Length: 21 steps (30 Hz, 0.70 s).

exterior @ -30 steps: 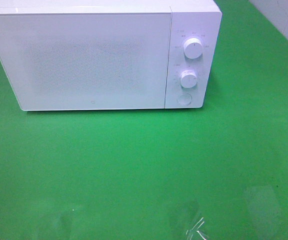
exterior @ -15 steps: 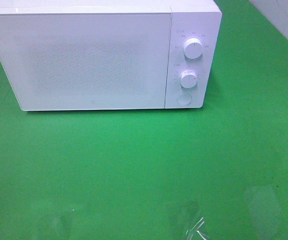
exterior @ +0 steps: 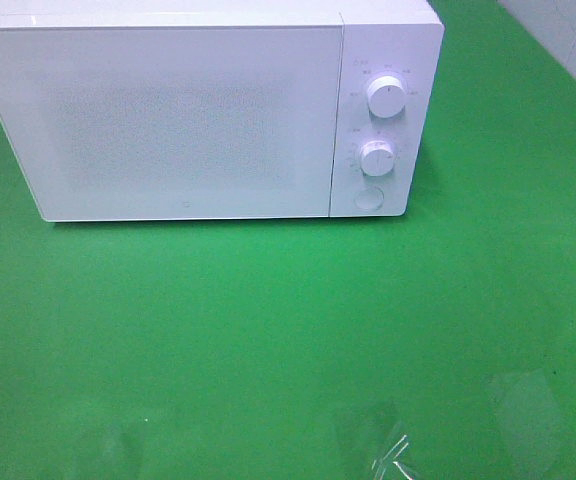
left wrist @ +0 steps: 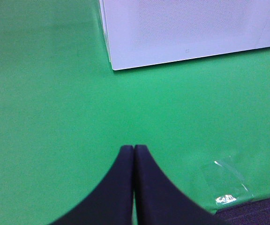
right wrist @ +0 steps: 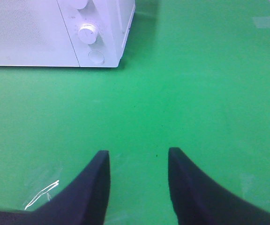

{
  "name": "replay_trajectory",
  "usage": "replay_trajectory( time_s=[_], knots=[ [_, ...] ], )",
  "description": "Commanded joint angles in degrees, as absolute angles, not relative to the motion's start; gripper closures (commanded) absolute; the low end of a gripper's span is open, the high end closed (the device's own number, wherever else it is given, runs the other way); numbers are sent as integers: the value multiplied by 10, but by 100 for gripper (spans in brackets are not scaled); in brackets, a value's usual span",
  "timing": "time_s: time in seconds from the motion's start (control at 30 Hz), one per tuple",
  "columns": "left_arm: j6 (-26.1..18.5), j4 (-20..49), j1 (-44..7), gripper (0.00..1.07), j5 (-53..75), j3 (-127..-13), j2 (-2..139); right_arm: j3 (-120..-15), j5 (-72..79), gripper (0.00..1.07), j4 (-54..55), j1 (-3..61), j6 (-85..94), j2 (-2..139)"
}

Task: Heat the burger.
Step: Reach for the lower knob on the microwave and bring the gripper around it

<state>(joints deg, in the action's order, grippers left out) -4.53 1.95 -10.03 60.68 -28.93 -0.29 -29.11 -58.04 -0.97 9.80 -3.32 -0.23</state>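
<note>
Start with your left gripper (left wrist: 133, 149). Its two dark fingers (left wrist: 121, 187) are pressed flat together, tip to tip, with nothing pinched between them. It hangs over bare green table (left wrist: 50, 103). Close beside those fingers, off to one side, a patch of clear film (left wrist: 224, 180) lies flat on the green and catches a little light at its near edge.

Your right gripper (right wrist: 138, 157) stands parted, with a moderate gap between its fingertips. Only green table shows through the gap, so it holds nothing. Near one of its fingers a shiny crease (right wrist: 41, 193) of clear material lies on the surface.

Well ahead of both grippers the white microwave (exterior: 188, 120) sits upright on the table with its door (exterior: 168, 125) shut. Out in front of the left gripper you face the door end of the box, with the controls barely in view at the far edge. Ahead of the right gripper and off to one side is the control panel. The round button (right wrist: 96, 57) is nearest the table, the lower knob (right wrist: 87, 33) is just above it, and the upper knob (exterior: 385, 96) is above that.

None of your three views shows the burger. The door's pale, speckled front lets nothing through, so you cannot tell where it is.

Farthest out, past the microwave's control end, a strip of pale wall (exterior: 568, 40) borders the corner of the table.
</note>
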Motion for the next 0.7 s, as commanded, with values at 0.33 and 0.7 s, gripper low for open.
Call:
replay_trajectory(
  time_s=[0.33, 0.7],
  knots=[
    [-45, 19, -99, 107, 598, -288, -14, -305, -536, 41, -12, 95, -29, 53],
    [-45, 19, -99, 107, 598, -288, -14, -297, -356, 40, -11, 95, -29, 202]
  ],
)
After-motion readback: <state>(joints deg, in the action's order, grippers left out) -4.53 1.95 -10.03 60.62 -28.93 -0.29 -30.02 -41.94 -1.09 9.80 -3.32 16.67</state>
